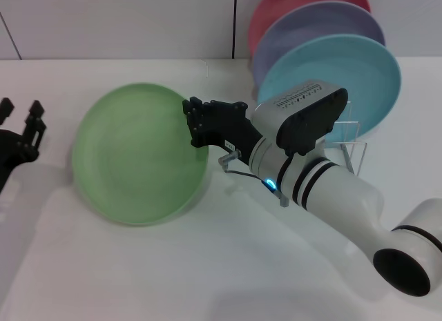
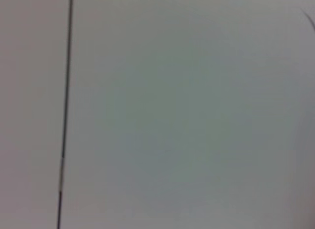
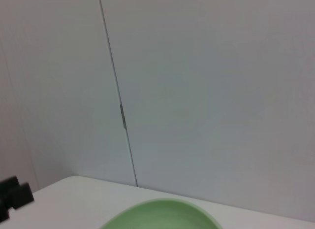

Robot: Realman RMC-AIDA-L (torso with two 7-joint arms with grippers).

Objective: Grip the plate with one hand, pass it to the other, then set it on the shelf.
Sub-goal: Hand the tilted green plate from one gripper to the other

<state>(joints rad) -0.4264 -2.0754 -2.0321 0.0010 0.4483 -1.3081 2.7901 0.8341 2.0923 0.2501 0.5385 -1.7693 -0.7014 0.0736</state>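
The light green plate (image 1: pixel 135 155) hangs tilted above the white table, its face turned toward my head camera. My right gripper (image 1: pixel 197 124), on the arm with the blue-lit ring, is shut on the plate's right rim. The right wrist view catches only the plate's upper edge (image 3: pixel 162 216) against the table top. My left gripper (image 1: pixel 21 121) sits at the far left, open, a short gap away from the plate's left edge and holding nothing. The chrome wire shelf (image 1: pixel 353 147) stands at the back right, partly hidden behind my right arm.
Three plates stand upright in the shelf: a turquoise plate (image 1: pixel 349 69) in front, a lavender plate (image 1: pixel 311 27) behind it and a red plate (image 1: pixel 280 7) at the back. The white wall runs close behind the table. The left wrist view shows only blank wall.
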